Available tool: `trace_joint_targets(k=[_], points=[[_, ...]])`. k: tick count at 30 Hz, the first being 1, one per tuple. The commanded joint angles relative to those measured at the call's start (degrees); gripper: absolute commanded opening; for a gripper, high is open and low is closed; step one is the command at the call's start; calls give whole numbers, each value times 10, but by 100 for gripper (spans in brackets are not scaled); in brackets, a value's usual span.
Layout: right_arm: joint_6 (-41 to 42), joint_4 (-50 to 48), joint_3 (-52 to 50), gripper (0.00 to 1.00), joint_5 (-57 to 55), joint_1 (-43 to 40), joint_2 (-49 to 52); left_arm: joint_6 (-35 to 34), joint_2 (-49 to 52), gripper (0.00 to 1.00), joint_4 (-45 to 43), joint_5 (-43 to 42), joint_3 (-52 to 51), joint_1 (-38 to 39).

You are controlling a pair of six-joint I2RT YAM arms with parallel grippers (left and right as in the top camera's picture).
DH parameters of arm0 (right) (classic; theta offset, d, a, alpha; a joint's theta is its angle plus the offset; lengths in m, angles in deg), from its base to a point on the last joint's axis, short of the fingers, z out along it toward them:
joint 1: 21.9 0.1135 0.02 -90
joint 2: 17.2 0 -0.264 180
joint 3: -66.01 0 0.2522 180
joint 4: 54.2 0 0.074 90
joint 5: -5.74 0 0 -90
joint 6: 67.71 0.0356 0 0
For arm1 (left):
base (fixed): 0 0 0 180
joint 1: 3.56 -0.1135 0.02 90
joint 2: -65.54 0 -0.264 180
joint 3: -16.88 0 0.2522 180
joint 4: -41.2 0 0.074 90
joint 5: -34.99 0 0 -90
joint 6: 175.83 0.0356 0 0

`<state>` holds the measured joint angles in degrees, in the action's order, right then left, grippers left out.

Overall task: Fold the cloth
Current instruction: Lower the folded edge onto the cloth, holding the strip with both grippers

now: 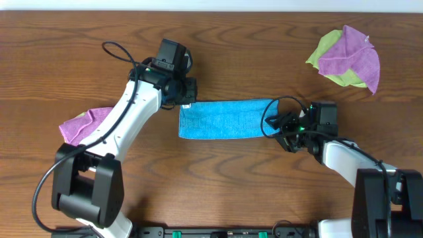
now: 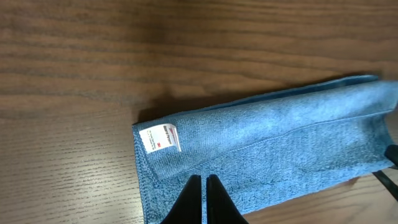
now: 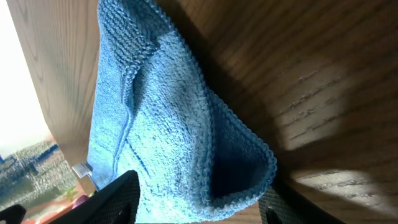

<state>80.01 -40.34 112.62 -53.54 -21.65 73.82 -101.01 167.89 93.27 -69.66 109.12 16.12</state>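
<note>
Overhead: table (image 1: 218, 185) | the cloth (image 1: 225, 119), folded strip at centre | purple-and-lime pile (image 1: 347, 58) at 2 o'clock, second pile (image 1: 84, 123) at 9, neither blocking you | right gripper (image 1: 277, 124) spread astride the 3 o'clock end: close shallow and you likely lift one layer, undoing the fold | left gripper (image 1: 187, 100) clenched empty at 10 o'clock corner.

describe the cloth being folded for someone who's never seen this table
On the wooden table, look at the middle, between the left pincer and the right pincer. The cloth lies there as a long folded strip. It alone is bright blue, with a small white tag; the crumpled heap near the left arm and the heap at the far right corner are purple and lime green.
</note>
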Motion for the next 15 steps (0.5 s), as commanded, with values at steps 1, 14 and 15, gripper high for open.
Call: trace_joint_targets(k=[1, 14, 15], points=[[10, 9, -8, 61, -36, 10, 19, -3, 28, 6, -3, 0, 12, 6], [10, 9, -8, 42, -53, 9, 19, -16, 108, 6, -23, -2, 12, 25], [10, 9, -8, 42, -54, 9, 19, -16, 113, 6, -22, -2, 12, 25]])
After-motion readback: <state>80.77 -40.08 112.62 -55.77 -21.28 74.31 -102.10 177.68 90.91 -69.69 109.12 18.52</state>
